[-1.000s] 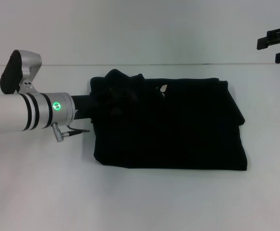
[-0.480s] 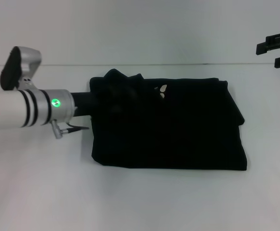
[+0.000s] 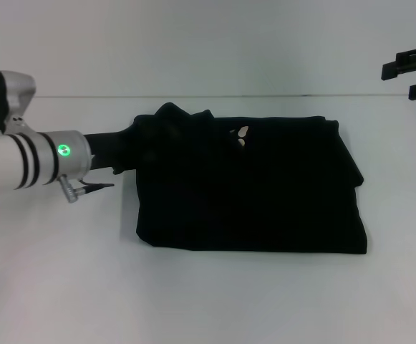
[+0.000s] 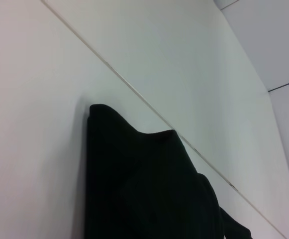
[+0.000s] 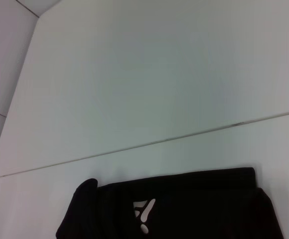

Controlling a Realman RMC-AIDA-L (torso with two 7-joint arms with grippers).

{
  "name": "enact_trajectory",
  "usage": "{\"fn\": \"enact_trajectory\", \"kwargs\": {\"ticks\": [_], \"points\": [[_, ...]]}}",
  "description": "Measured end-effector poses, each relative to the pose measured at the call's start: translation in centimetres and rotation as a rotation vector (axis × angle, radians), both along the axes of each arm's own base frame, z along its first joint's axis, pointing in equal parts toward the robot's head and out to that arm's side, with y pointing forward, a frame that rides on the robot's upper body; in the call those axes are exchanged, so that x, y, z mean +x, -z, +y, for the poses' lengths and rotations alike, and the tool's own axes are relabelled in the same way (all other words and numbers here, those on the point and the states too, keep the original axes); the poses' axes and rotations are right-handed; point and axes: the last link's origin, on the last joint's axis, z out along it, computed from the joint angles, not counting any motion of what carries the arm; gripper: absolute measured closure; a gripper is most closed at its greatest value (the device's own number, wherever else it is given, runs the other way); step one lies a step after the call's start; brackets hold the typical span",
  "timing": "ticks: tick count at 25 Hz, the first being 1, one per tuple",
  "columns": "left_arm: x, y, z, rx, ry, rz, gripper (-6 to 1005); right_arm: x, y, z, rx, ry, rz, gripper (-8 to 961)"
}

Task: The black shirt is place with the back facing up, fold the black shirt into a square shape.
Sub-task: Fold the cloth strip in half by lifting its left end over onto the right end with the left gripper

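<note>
The white table [image 3: 193, 301] carries the black shirt [image 3: 250, 186], folded into a rough rectangle. The left gripper [image 3: 122, 150] sits against its left edge; right gripper [image 3: 412, 72] hangs well apart, far right.

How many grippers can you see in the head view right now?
2: the left gripper at the left edge of the black shirt, its fingertips lost against the fabric; the right gripper raised at far right.

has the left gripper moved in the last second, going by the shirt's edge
Yes. In the head view the left gripper has drawn back toward the robot's left, away from the black shirt, which lies as before on the table. The right gripper stays parked far right.
</note>
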Motion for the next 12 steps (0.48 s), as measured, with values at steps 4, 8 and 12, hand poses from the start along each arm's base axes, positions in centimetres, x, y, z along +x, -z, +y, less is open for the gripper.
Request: {"fn": "enact_trajectory", "kwargs": {"ticks": [4, 8, 12], "points": [[0.7, 1.1, 0.4, -0.006, 0.000, 0.027, 307, -0.2, 0.1, 0.1, -0.001, -0.004, 0.001, 145], [1.5, 2.2, 0.5, -0.021, 0.011, 0.038, 307, -0.2, 0.2, 0.1, -0.003, -0.005, 0.001, 145], [3.4, 2.4, 0.9, 0.004, 0.059, 0.013, 307, -0.2, 0.3, 0.1, -0.003, -0.008, -0.001, 145]]}}
